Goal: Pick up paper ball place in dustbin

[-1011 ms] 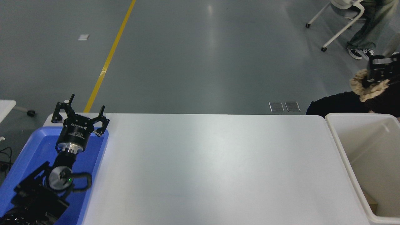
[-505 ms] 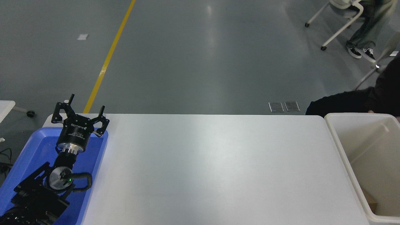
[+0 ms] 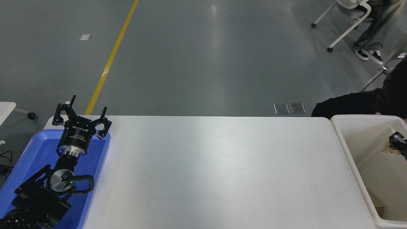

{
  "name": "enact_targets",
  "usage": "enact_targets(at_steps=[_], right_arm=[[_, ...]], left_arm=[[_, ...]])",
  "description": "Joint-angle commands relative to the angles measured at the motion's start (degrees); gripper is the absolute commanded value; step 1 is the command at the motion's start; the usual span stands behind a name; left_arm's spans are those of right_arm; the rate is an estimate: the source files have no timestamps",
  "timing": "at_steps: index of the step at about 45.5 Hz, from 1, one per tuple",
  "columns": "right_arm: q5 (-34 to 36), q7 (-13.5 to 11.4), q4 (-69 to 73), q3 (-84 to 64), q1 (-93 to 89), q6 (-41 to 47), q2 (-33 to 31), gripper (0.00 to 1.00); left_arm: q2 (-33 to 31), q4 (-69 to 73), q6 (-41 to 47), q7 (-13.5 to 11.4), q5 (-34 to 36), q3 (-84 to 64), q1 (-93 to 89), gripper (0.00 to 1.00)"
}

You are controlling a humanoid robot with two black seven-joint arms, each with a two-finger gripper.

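The off-white dustbin (image 3: 341, 140) stands at the table's right end. Only the tip of my right gripper (image 3: 396, 142) shows at the right edge, inside the bin's opening. A bit of the tan paper ball (image 3: 390, 150) sticks out at its tip, held above the bin's deep floor. My left gripper (image 3: 81, 115) is parked at the lower left, open and empty, over the far end of the blue tray (image 3: 38, 149).
A person in dark clothing (image 3: 359, 101) is at the far side, close behind the bin. A brown scrap (image 3: 377, 205) lies at the bin's bottom. A wheeled chair (image 3: 343, 19) with a seated person stands on the floor at the top right.
My right gripper held the paper ball high at the right edge, left the picture, and now shows lower, inside the dustbin's opening. The left arm has not moved.
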Motion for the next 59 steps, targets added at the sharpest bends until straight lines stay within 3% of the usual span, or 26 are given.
enact_targets(at_steps=[1,5,6,7,8,39,42,47,51,59], right_arm=[[3.65,-0.27,-3.54,4.80,-5.01,-2.43,4.35,0.00],[3.74,-0.27,-3.54,5.06,-5.27,-3.22,4.35,0.00],[3.74,-0.27,-3.54,5.06,-5.27,-3.13,4.35,0.10],[3.74,-0.18,-3.54,5.15,-5.27,-3.13,4.35,0.46],[3.74,-0.18,-3.54,5.06,-5.27,-3.13,4.35,0.99],[2.08,0.09,-1.61,4.62,-4.13,-1.90,3.20,1.00],[-0.90,0.17,3.30,3.57,-1.24,-1.72,1.46,1.00],[-7.76,0.09,16.82,-3.71,6.84,-1.46,-8.30,1.00],[-8.91,-0.26,28.61,-13.20,19.92,0.73,-12.70,1.00],[-9.09,-0.18,41.18,-34.38,46.72,18.73,-15.34,1.00]], left_arm=[[0.00,-0.04,0.00,0.00,0.01,0.00,0.00,1.00],[0.00,0.05,0.00,0.00,0.01,0.00,0.00,1.00],[0.00,-0.04,0.00,0.00,0.01,0.00,0.00,1.00],[0.00,-0.04,0.00,0.00,0.01,0.00,0.00,1.00],[0.00,0.05,0.00,0.00,0.01,0.00,0.00,1.00],[0.00,-0.04,-0.09,0.00,0.01,0.00,-0.09,1.00],[0.00,-0.04,-0.09,0.18,0.10,0.00,-0.18,1.00],[0.00,-0.04,-0.18,0.18,0.10,0.00,-0.18,1.00],[0.00,-0.04,-0.18,0.18,0.10,0.00,-0.18,1.00],[0.00,-0.04,-0.18,0.18,0.19,0.00,-0.18,1.00]])
